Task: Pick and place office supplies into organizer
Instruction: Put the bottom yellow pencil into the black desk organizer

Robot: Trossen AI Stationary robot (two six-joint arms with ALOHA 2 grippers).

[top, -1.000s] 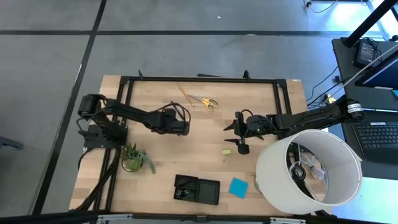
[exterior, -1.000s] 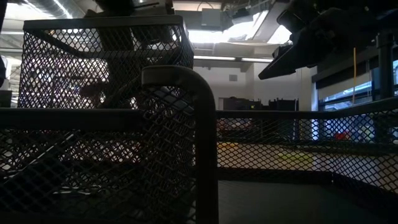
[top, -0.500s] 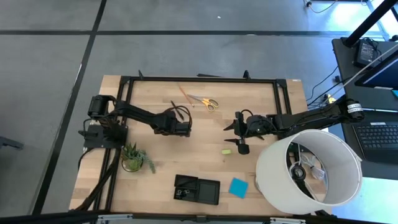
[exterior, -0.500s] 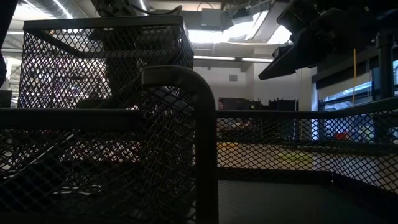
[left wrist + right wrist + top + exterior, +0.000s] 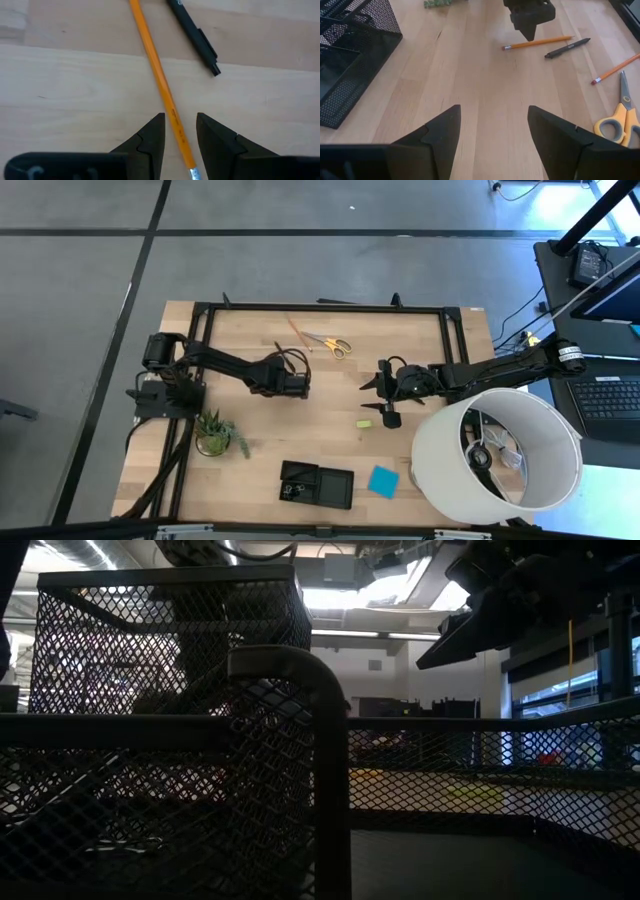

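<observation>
Orange pencil (image 5: pixel 160 82) lies flat on the table (image 5: pixel 75 85) beside a black pen (image 5: pixel 195 34), framed between the left tool's (image 5: pixel 179 131) parted fingers, seemingly lined up for pickup, while the right tool (image 5: pixel 492 125) waits spread apart near mid-table.

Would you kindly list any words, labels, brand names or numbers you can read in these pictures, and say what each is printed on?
None can be read.
The orange pencil between the left gripper's fingers has dark printing on its side: too small to read.
The black pen, scissors and organizer show no readable marks.
</observation>
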